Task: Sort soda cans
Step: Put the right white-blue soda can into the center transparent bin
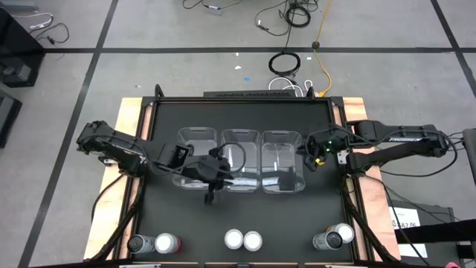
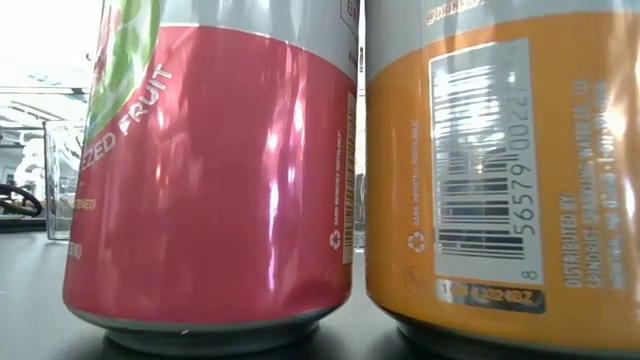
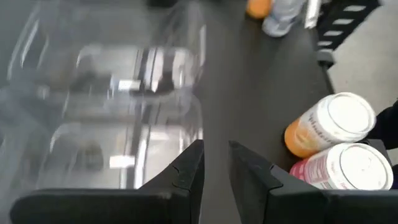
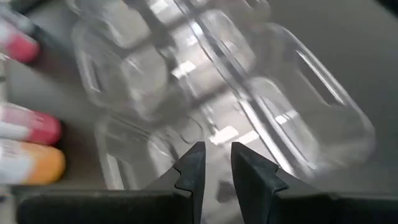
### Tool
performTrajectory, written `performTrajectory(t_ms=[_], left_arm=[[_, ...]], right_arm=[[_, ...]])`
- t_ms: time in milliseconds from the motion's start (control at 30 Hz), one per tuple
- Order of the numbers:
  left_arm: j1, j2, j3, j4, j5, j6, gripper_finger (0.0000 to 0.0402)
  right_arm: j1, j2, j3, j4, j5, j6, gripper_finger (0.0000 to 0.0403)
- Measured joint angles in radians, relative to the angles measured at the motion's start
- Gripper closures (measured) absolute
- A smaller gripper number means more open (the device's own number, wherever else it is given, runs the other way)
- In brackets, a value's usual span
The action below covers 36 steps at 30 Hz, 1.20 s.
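Note:
Six soda cans stand upright on their bases in three pairs along the table's near edge: dark grey (image 1: 138, 243) with pink-red (image 1: 166, 243) at the left, pink-red (image 1: 234, 240) with orange (image 1: 253, 240) in the middle, dark grey (image 1: 326, 241) with orange (image 1: 343, 235) at the right. The low view shows the middle pair close up, pink-red (image 2: 210, 170) and orange (image 2: 500, 170). My left gripper (image 1: 212, 196) (image 3: 216, 168) hovers part open just near of the clear bins, holding nothing. My right gripper (image 1: 308, 157) (image 4: 216, 168) hovers part open over the right bin's right edge, holding nothing.
Three clear plastic rectangular bins sit side by side at the table's middle: left (image 1: 197, 156), middle (image 1: 239, 158), right (image 1: 281, 161). A strip of bare dark table (image 1: 223, 216) lies between the bins and the cans. Wooden rails border the table's left and right sides.

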Motion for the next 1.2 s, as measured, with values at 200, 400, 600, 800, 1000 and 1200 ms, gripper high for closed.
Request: performTrajectory(t_ms=[200,400,600,800,1000,1200], left_arm=[[-0.009,-0.151,-0.231,0.16,0.001,0.042,0.0322],[-0.009,-0.398,-0.52,0.394,0.018,0.041,0.0322],[-0.009,-0.589,-0.674,0.404,0.02,-0.01,0.0322],[-0.007,-0.713,-0.75,0.371,0.02,0.004,0.0322],[-0.007,-0.835,-0.805,0.332,0.02,0.015,0.0322],[-0.007,-0.966,-0.871,0.323,0.02,0.015,0.0322]], right_arm=[[0.08,0.008,0.0,0.137,0.027,0.064,0.0347],[0.146,0.041,0.0,0.15,0.057,0.16,0.0388],[0.215,0.103,0.056,0.116,0.077,0.254,0.0402],[0.287,0.244,0.252,-0.139,0.116,0.356,0.0403],[0.347,0.396,0.45,-0.416,0.09,0.424,0.0403],[0.375,0.429,0.481,-0.463,0.05,0.434,0.0403]])
